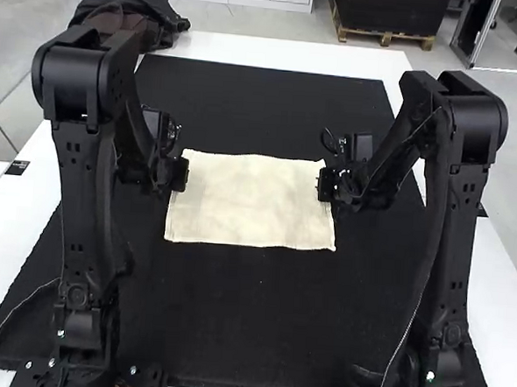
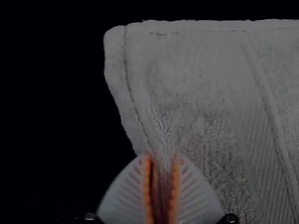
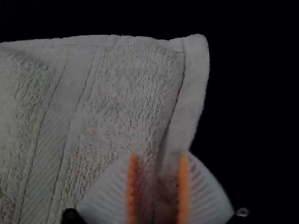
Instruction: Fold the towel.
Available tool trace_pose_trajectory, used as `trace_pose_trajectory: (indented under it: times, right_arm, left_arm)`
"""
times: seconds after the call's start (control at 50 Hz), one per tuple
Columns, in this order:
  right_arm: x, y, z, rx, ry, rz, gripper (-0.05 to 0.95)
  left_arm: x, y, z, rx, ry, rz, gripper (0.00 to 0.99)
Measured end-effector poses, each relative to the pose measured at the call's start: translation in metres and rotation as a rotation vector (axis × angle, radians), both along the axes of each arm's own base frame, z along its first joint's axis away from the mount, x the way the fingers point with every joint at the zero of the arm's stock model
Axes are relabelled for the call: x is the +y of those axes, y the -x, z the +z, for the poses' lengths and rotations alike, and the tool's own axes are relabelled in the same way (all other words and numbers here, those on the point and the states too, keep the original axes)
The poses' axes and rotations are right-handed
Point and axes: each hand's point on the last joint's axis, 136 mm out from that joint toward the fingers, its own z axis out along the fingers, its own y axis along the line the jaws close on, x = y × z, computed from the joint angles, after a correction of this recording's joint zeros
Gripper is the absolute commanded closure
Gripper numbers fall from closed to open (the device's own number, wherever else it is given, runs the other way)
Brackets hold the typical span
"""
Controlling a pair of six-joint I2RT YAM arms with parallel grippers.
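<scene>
One white table (image 1: 506,305) took up most of the high view, and a black mat (image 1: 242,315) covered much of its top. Next in size came the two black arms, the left arm (image 1: 82,209) and the right arm (image 1: 453,249), standing at opposite sides of the mat. Between them lay the cream towel (image 1: 249,202), spread out on the middle of the mat, its near edge a little wider than its far one. Whether it was a single layer could not be told.

Smaller still were the grippers, one at each side edge of the towel, both nearer its far corners than its near ones. The left gripper (image 1: 181,174) had its white ribbed fingers (image 2: 198,196) drawn close together, with a ridge of the towel's side edge pinched up between them. The right gripper (image 1: 327,184) had its fingers (image 3: 208,196) parted by a moderate gap, the side hem running in between without being visibly squeezed.

Both wrist views showed a woven band in the towel, running inward of its side hem. Smallest were the orange pads (image 2: 175,191) lining the inner faces of the fingers.
</scene>
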Motion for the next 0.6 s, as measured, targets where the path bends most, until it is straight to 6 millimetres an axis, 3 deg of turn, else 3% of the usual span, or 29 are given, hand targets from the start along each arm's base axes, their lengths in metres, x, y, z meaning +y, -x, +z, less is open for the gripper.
trace_pose_trajectory:
  times: [0.26, 0.46, 0.6]
  right_arm:
    - [0.001, -0.001, 0.001, -0.002, -0.02, 0.011, 0.92]
    - [-0.003, 0.0, 0.002, 0.008, -0.055, 0.03, 0.92]
    - [-0.004, 0.005, 0.01, 0.015, -0.076, 0.043, 0.92]
  left_arm:
    - [0.001, -0.002, 0.001, -0.014, -0.007, -0.015, 0.969]
    - [0.023, -0.004, 0.005, -0.031, -0.006, 0.027, 0.97]
    - [0.023, -0.006, 0.019, -0.059, 0.001, 0.019, 0.969]
